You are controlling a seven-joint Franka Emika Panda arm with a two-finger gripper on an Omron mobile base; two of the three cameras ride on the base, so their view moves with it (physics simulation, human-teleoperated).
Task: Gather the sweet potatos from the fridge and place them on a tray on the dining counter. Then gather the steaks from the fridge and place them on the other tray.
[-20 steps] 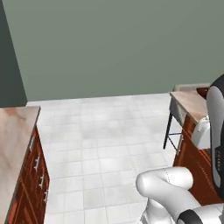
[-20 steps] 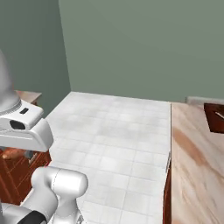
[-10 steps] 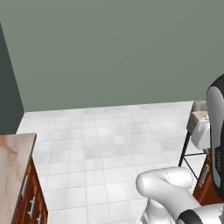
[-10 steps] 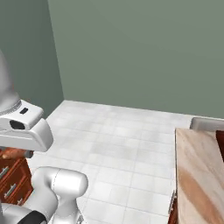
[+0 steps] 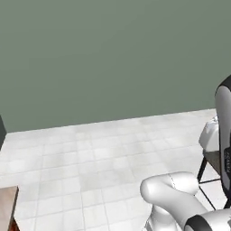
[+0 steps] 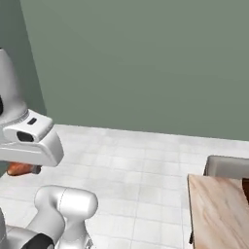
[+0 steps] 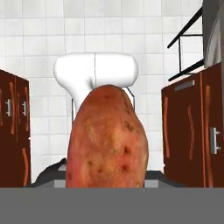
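We find the tool [image 7: 107, 186] gripping a sweet potato [image 7: 107, 140] in transit; next, we judge, reaching the worktop [image 6: 216, 209] tray.

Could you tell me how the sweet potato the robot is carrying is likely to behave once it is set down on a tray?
The sweet potato looks rounded and tapered, so it may well roll or rock when released. Its skin appears matte and pitted, so it probably isn't slippery. It looks solid and stiff, unlikely to bend or bruise easily.

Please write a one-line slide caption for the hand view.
Sweet potato held in the end effector, above white floor tiles between red-brown cabinets.
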